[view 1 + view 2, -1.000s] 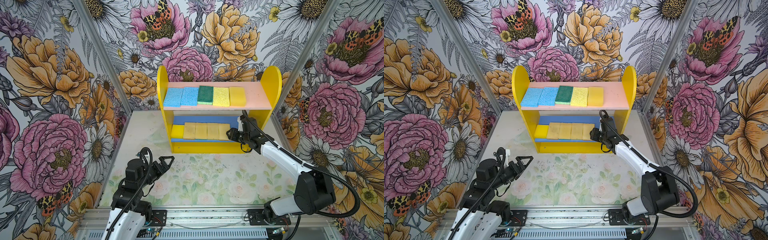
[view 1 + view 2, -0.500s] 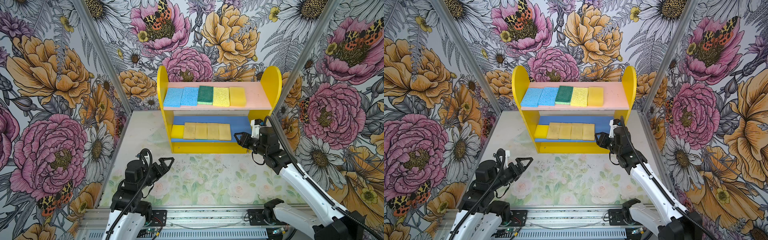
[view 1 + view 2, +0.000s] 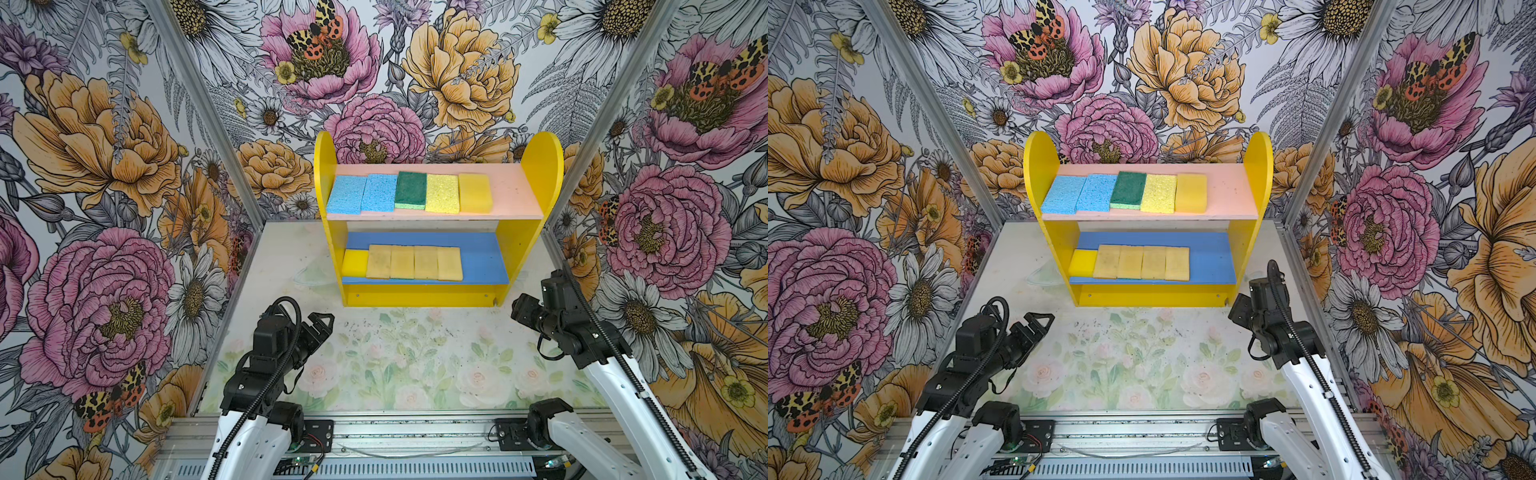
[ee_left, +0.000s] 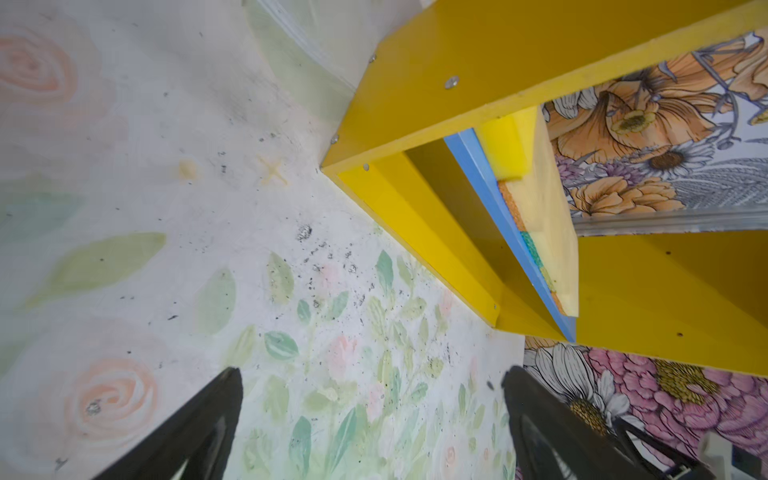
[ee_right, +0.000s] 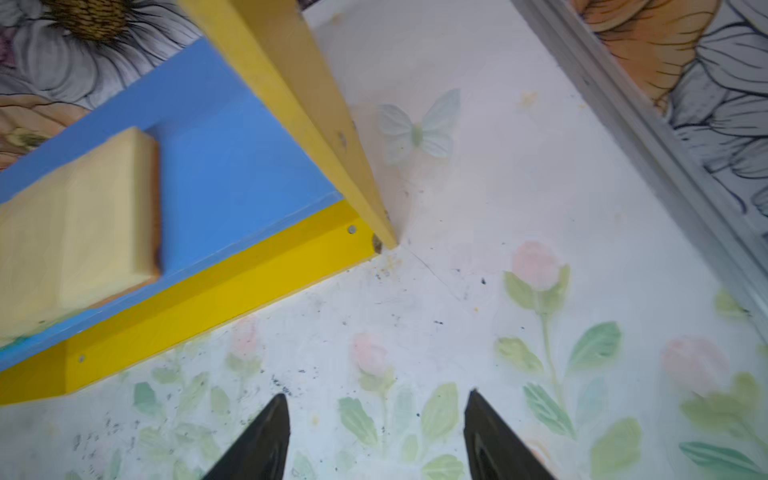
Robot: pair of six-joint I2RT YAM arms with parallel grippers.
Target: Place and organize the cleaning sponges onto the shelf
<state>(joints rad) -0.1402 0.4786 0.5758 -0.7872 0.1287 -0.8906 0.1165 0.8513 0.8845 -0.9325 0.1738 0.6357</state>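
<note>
Plainly the sponges (image 3: pixel 402 262) are light, soft and squashy, so I judge a gentle pinch across the short width, near the middle, suits them; a hard squeeze would buckle one. All ten lie flat on the shelf (image 3: pixel 536 174). Its pink upper board (image 3: pixel 515 189) carries two blue sponges (image 3: pixel 347 194), a green sponge (image 3: pixel 410 189), a pale yellow sponge (image 3: pixel 442 193) and a tan sponge (image 3: pixel 475 192). The blue lower board (image 3: pixel 482 257) holds a bright yellow sponge (image 3: pixel 355 262) beside four tan sponges (image 3: pixel 450 264). The left claw (image 4: pixel 372 372) hangs spread wide and empty. The right claw (image 5: pixel 378 395) is parted too, pinching nothing, near the shelf's right foot.
</note>
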